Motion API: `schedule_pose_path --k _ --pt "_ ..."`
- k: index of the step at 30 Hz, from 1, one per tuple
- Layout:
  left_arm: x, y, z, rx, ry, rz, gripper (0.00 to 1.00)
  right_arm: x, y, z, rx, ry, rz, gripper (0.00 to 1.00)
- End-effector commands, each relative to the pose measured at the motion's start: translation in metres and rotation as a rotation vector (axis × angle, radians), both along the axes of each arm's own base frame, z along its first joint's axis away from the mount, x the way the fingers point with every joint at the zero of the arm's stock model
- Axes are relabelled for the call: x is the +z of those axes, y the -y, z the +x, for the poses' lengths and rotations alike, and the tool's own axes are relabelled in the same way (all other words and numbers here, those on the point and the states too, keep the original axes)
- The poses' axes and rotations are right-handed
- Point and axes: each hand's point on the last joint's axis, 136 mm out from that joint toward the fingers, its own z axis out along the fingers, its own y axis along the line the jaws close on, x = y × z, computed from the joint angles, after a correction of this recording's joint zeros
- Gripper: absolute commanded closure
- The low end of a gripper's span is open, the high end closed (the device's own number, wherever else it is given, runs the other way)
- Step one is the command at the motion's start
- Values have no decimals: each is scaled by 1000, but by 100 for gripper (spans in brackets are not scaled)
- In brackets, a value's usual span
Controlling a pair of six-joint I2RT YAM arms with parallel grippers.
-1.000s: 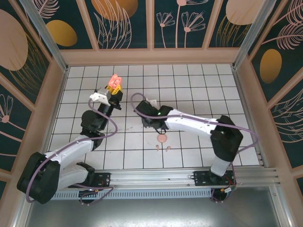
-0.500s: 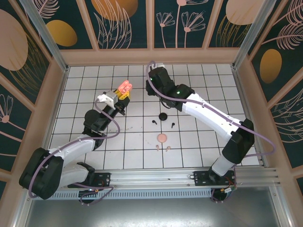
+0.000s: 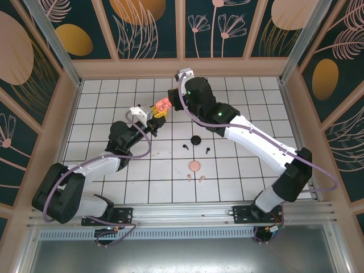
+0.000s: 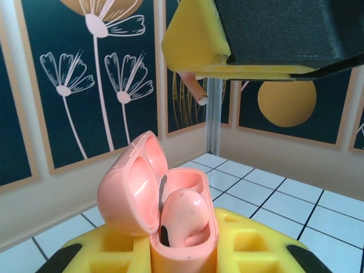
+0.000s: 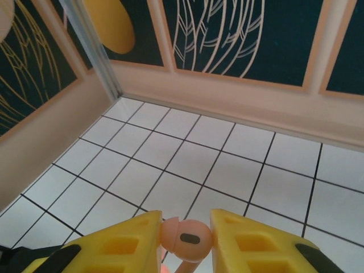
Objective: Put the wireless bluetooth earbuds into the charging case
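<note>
counter [image 3: 114, 170] from above: left end effector [image 3: 160, 109] up off the tiles, clamped on one open pink case [image 3: 164, 104], right end effector [image 3: 172, 100] just beside it. down on the tiles lie one black round case [image 3: 196, 140], two black earbuds [image 3: 186, 147] [image 3: 207, 151], one pink round case [image 3: 195, 166] and two loose pink earbuds [image 3: 189, 177] [image 3: 201, 178]. left wrist view: case lid flipped back, one seated pink earbud [image 4: 185, 219] inside, and a second pink earbud [image 4: 196, 91] hanging above, clear of the case. right wrist view: narrow yellow fingers [image 5: 128, 242] pinching that second one by its head.
</note>
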Motion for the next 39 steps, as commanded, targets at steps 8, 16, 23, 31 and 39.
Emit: schedule_pose_path --k 8,16,23,31,39 --pt "19 12 2 -71 40 1 100 15 -2 -7 63 68 85 73" --pt "24 12 0 -78 46 -9 100 7 -2 -7 63 44 91 74" --pt "30 12 -2 -84 56 -15 100 -1 0 -6 62 25 91 74" --pt "35 12 -2 -86 66 -22 100 -10 2 -6 66 2 90 74" --pt "36 13 0 -89 59 -26 100 -16 2 -11 79 -16 106 75"
